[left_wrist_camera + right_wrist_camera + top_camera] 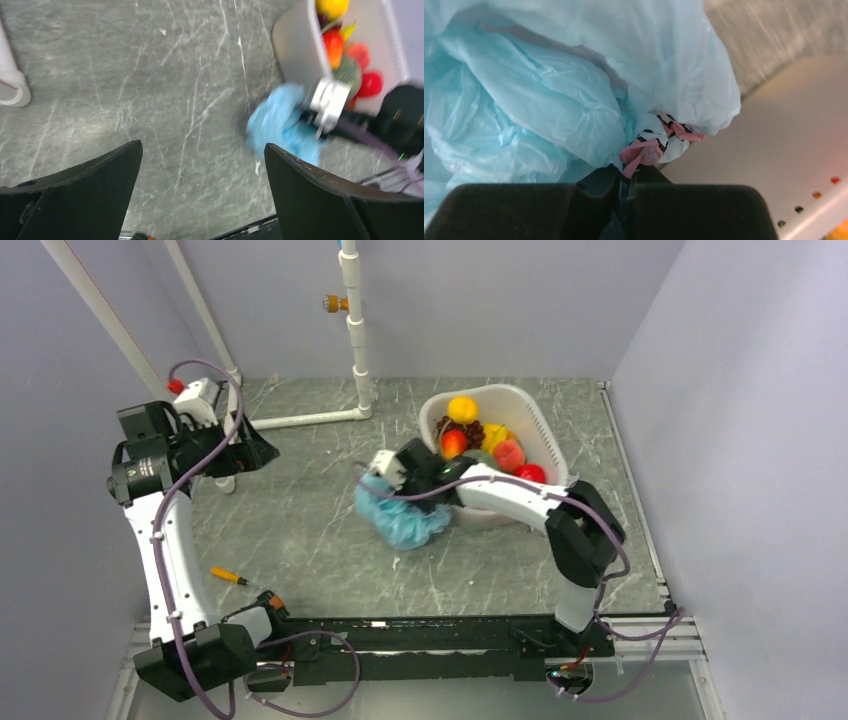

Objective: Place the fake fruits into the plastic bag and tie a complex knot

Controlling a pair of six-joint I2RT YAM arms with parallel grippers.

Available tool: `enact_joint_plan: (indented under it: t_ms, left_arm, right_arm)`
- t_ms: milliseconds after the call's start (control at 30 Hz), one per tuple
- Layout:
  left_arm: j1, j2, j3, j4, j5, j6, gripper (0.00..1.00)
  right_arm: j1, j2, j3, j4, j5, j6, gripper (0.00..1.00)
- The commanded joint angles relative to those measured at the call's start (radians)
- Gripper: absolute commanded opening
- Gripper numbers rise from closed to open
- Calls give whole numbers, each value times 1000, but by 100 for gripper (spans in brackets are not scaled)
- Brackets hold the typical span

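Right gripper (pixel 626 182) clamped on the plastic bag (pixel 405 520) beside the basket (pixel 520 398); left gripper (pixel 202 147) gaping and holding nothing.

The right gripper's fingers are pressed together with a fold of the light-blue film pinched between their tips, a crumpled patch of pink and black print sitting just above them. The rest of the bag lies bunched on the marbled table (pixel 300 530), spreading down and to the left from the fingertips and touching the basket's near wall. The fake fruits (pixel 462 408), yellow, orange, red and dark grapes, are all heaped inside the white basket, just behind the right wrist. The left gripper hangs over bare table at the far left, jaws spread wide, well apart from the bag.
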Motion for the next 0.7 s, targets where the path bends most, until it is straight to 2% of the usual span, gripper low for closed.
enact_joint_plan:
  t_ms: [0, 67, 167, 233, 333, 433, 500, 567, 667]
  left_arm:
    - [-97, -32, -49, 13, -47, 121, 99]
    - [-129, -40, -77, 21, -24, 162, 99]
    - [-143, -70, -131, 49, 97, 223, 99]
    - [-150, -105, -182, 76, 234, 285, 99]
    - [-187, -189, -289, 178, 330, 326, 99]
    - [-284, -267, -382, 293, 310, 321, 99]
    - [-370, -305, -419, 367, 267, 308, 97]
    - [-483, -342, -450, 457, 157, 266, 94]
    - [-682, -357, -473, 558, 15, 297, 100]
  right_arm:
    - [-207, -111, -126, -64, 62, -93, 0]
    - [-270, -150, -154, -75, 50, -117, 0]
    - [-303, -179, -98, -130, -34, -73, 0]
    - [-299, -189, -25, -167, -173, 12, 0]
    - [-276, -190, 57, -162, -300, 202, 0]
    - [-261, -191, 78, -129, -378, 328, 0]
    - [-245, -188, 78, -121, -357, 391, 0]
    - [-243, -183, 68, -104, -365, 436, 0]
    - [-241, -157, 67, -83, -408, 479, 0]
